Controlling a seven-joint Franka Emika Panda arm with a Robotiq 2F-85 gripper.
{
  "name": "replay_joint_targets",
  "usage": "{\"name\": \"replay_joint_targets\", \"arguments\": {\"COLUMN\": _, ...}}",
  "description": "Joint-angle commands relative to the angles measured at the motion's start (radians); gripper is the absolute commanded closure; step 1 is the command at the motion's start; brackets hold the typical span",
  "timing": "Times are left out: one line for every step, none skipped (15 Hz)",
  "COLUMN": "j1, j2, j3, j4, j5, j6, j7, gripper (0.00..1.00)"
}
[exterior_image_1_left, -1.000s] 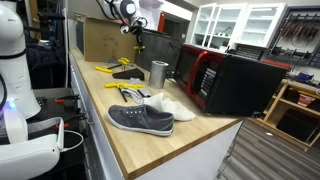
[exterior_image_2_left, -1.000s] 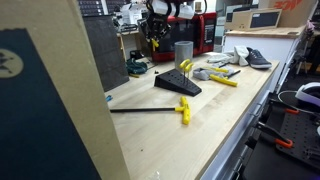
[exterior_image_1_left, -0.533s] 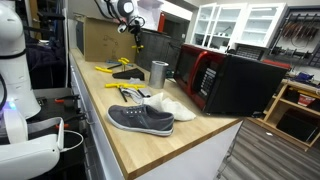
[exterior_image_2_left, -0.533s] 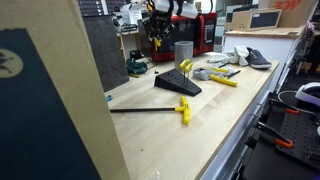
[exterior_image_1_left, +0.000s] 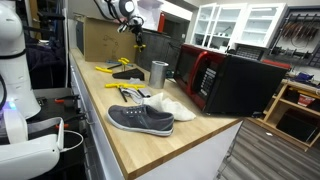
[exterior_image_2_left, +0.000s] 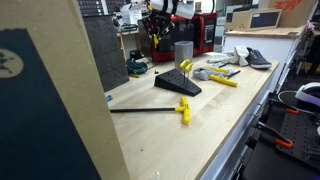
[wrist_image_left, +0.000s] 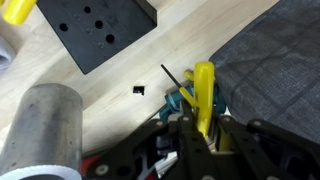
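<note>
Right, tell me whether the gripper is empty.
No, in the wrist view the gripper is closed on a yellow-handled tool that sticks out between its fingers.

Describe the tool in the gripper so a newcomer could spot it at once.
Look to the far end of the wooden workbench, near the cardboard box, where the gripper hangs above the surface. Clamped in it is a yellow-handled tool, the only one in the air; the other yellow tools lie on the bench.

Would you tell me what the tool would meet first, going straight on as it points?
The tool, shut on a yellow handle, would probably meet wooden benchtop beside the metal cup; depth unclear.
</note>
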Motion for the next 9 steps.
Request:
{"name": "replay_joint_targets", "arguments": {"j1": -0.007, "j2": -0.042, "j3": 0.008, "j4": -0.045, "j5": -0.05, "j6": 0.017, "j7": 0.214, "gripper": 0.96}}
{"name": "replay_joint_targets", "arguments": {"j1": -0.007, "j2": -0.046, "j3": 0.009, "j4": -0.054, "j5": -0.064, "j6": 0.022, "j7": 0.266, "gripper": 0.96}}
{"name": "replay_joint_targets", "arguments": {"j1": -0.007, "j2": -0.048, "j3": 0.011, "j4": -0.062, "j5": -0.085, "j6": 0.023, "j7": 0.311, "gripper": 0.96}}
{"name": "replay_joint_targets", "arguments": {"j1": -0.007, "j2": -0.052, "j3": 0.013, "j4": -0.07, "j5": -0.102, "j6": 0.022, "j7": 0.357, "gripper": 0.96}}
{"name": "replay_joint_targets", "arguments": {"j1": -0.008, "j2": -0.059, "j3": 0.014, "j4": -0.08, "j5": -0.119, "j6": 0.019, "j7": 0.397, "gripper": 0.96}}
{"name": "replay_joint_targets", "arguments": {"j1": -0.011, "j2": -0.068, "j3": 0.017, "j4": -0.092, "j5": -0.127, "j6": 0.017, "j7": 0.43, "gripper": 0.96}}
{"name": "replay_joint_targets", "arguments": {"j1": -0.013, "j2": -0.076, "j3": 0.019, "j4": -0.104, "j5": -0.135, "j6": 0.015, "j7": 0.46, "gripper": 0.96}}
{"name": "replay_joint_targets", "arguments": {"j1": -0.016, "j2": -0.085, "j3": 0.022, "j4": -0.117, "j5": -0.13, "j6": 0.012, "j7": 0.482, "gripper": 0.96}}
{"name": "replay_joint_targets", "arguments": {"j1": -0.019, "j2": -0.094, "j3": 0.024, "j4": -0.128, "j5": -0.131, "j6": 0.01, "j7": 0.507, "gripper": 0.96}}
